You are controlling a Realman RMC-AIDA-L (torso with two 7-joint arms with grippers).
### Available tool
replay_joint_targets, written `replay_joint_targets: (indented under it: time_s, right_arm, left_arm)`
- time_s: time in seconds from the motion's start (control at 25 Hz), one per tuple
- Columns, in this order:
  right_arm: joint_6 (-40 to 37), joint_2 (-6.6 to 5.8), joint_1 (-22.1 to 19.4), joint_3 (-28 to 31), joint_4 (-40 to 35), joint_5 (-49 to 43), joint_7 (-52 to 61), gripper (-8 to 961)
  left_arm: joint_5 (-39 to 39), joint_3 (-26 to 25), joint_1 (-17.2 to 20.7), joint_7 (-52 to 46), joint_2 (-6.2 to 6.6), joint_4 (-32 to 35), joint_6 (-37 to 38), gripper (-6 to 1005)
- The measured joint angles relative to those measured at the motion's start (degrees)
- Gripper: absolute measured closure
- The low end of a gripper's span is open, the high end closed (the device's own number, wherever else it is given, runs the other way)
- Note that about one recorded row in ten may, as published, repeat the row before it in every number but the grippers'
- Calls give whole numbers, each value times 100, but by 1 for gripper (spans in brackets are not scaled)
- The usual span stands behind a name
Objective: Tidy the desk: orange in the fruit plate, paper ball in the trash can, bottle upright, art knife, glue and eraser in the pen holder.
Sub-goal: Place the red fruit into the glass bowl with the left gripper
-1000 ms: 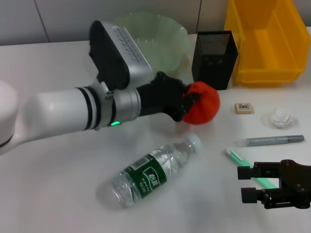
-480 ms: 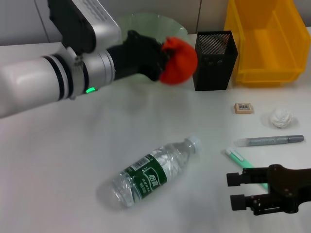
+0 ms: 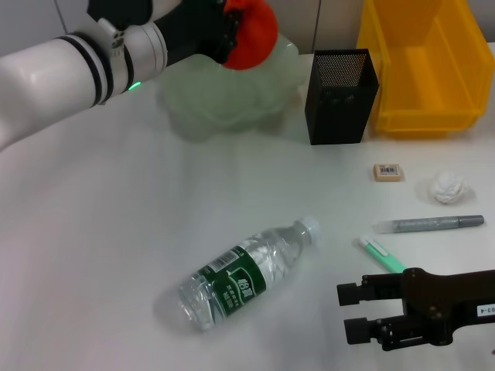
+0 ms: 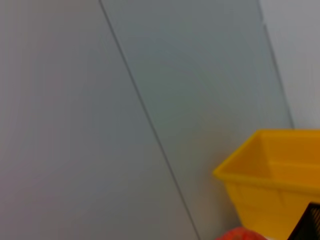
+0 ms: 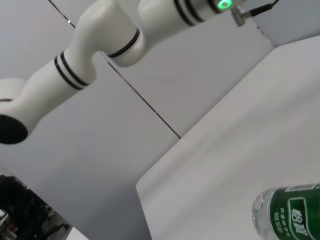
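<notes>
Left gripper (image 3: pixel 232 27) is raised above the fruit plate (image 3: pixel 224 97), fingers pinching the orange (image 3: pixel 251 31). Orange hangs over the plate's far side, clear of the plate surface; not set down. Left wrist view shows only a sliver of the orange (image 4: pixel 242 234) at the frame edge, w/ the trash can (image 4: pixel 272 180) and a corner of the pen holder (image 4: pixel 311 225) beyond it.

Landmark: pen holder (image 3: pixel 342 94), upright on the table (image 3: pixel 93 255).
- Fruit plate: just beside the pen holder on its left side, near the wall.
- Trash can (image 3: pixel 421 66): just beside the pen holder on its right side; whether they touch cannot be told.
- Eraser (image 3: pixel 387 171): in front of the pen holder, a little to the right, lying flat, label up.
- Paper ball (image 3: pixel 448 187): right of the eraser, near it, apart from it.
- Grey pen-like stick (image 3: pixel 429 223): in front of the eraser and paper ball, lying flat.
- Green-and-white stick (image 3: pixel 380 255): nearer the robot than the grey one; its near end is hidden behind the right gripper.
- Bottle (image 3: pixel 247 272): well in front of the pen holder, to the left, lying on its side, cap pointing toward the sticks. Right wrist view shows its base end (image 5: pixel 287 215).

Right gripper (image 3: pixel 357 311) is low over the table at the near right, well in front of the pen holder. Fingers spread, holding nothing, pointing toward the bottle.
</notes>
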Motion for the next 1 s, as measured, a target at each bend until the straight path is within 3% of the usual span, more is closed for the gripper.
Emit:
replay_joint_targets:
  time_s: [0.24, 0.6, 1.0]
  right_arm:
    - [68, 11, 11, -90, 85, 19, -20, 194]
    - [155, 6, 146, -93, 286, 13, -80, 194]
    - [178, 11, 162, -226, 320, 27, -80, 194]
  left_arm:
    - [-28, 29, -333, 130, -21, -540, -422, 878]
    - [-28, 165, -385, 253, -22, -786, -1074, 842]
    - [-3, 270, -502, 302, -20, -1026, -1116, 803]
